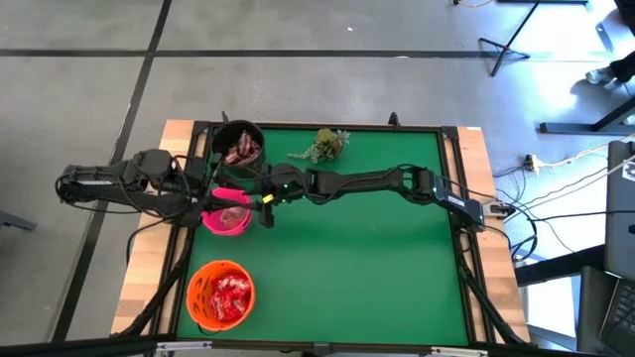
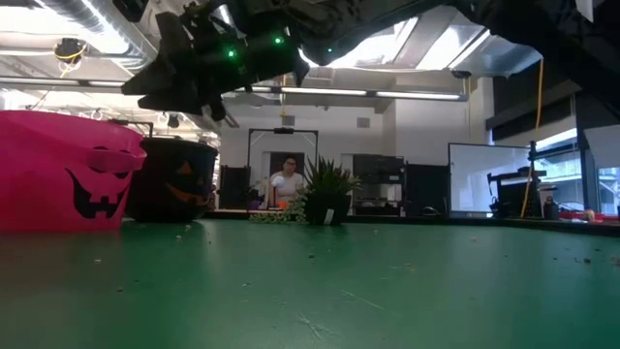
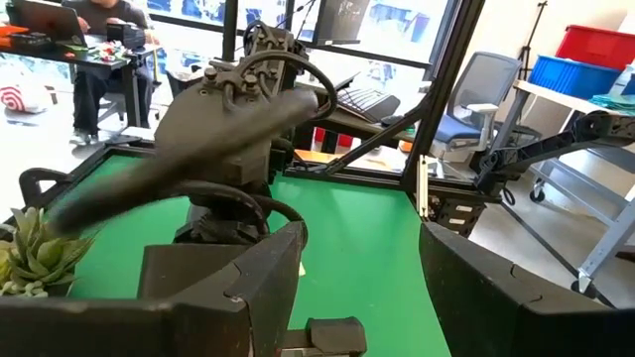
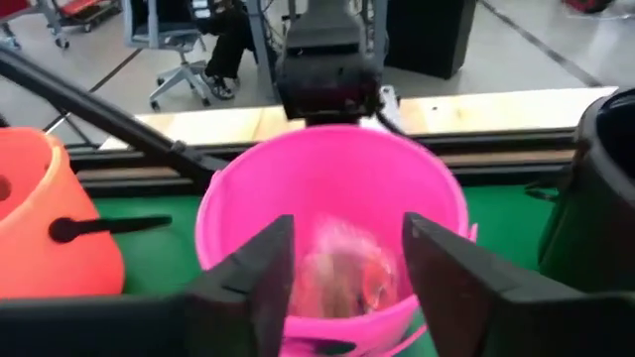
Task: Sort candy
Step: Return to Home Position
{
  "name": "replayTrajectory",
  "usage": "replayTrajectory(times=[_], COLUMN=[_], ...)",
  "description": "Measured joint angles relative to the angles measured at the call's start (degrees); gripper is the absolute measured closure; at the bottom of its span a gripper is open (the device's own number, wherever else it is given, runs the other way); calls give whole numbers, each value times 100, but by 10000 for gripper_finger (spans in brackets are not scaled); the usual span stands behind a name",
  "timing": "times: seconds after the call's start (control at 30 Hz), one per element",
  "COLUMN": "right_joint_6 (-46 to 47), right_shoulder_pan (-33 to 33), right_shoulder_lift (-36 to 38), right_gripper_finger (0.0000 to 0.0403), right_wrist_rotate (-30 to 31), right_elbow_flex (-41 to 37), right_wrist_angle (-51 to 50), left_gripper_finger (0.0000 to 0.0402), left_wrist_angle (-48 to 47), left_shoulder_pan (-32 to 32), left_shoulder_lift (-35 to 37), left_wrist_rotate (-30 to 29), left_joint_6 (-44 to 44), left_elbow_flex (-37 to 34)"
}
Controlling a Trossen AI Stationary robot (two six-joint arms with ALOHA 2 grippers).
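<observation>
High view: left gripper (image 3: 367, 288), fingers apart, waits beside the pink bucket (image 4: 397, 169). Candy (image 1: 226, 297) lies in the orange bucket (image 1: 190, 288) and black bucket (image 1: 226, 129). Right gripper (image 4: 347, 263), apart and empty, hovers over pink; withdraw low and you could snag its rim and spill it.

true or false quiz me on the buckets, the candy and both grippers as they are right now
1. The orange bucket holds red candy. True.
2. The black bucket holds brown candy. True.
3. The right gripper hangs over the black bucket. False: it hangs over the pink bucket.
4. The green sprig lies in the orange bucket. False: it stands on the table, beside the black bucket.
5. The right gripper's fingers are open. True.
6. The left gripper holds a red candy. False: its fingers are open with no candy between them.
</observation>
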State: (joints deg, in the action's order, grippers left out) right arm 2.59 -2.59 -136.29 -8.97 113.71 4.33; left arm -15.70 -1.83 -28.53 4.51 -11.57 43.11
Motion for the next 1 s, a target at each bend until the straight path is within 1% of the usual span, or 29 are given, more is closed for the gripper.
replayTrajectory(times=[0.07,0.13,0.2,0.27,0.37,0.47,0.5,0.57,0.63,0.73,0.8,0.9,1.0], right_joint_6=[0,2,2,-4,-1,-19,-26,-26,-7,101,270,448,612], right_shoulder_pan=[-2,-7,-8,-45,-92,-128,-137,-136,-129,-122,-123,-121,-15], right_shoulder_lift=[0,0,24,158,532,904,1033,1274,1594,2286,2927,4073,5344], right_gripper_finger=[195,177,168,166,178,202,211,232,252,280,297,317,333], right_wrist_rotate=[91,99,103,185,417,620,645,724,724,700,696,728,954], right_elbow_flex=[0,0,0,-2,-2,-9,-87,-345,-818,-1862,-2773,-4356,-5964], right_wrist_angle=[63,106,72,-361,-1480,-2492,-2733,-2886,-2881,-2251,-1548,-434,843], left_gripper_finger=[205,205,205,205,205,205,205,205,205,205,205,205,205], left_wrist_angle=[0,0,0,0,0,0,0,0,0,0,0,0,0], left_shoulder_pan=[0,0,0,0,0,0,0,0,0,0,0,0,0], left_shoulder_lift=[0,0,0,0,0,0,0,0,0,0,0,0,0], left_wrist_rotate=[0,0,0,0,0,0,0,0,0,0,0,0,0], left_joint_6=[0,0,0,0,0,0,0,0,0,0,0,0,0], left_elbow_flex=[0,0,0,0,0,0,0,0,0,0,0,0,0])
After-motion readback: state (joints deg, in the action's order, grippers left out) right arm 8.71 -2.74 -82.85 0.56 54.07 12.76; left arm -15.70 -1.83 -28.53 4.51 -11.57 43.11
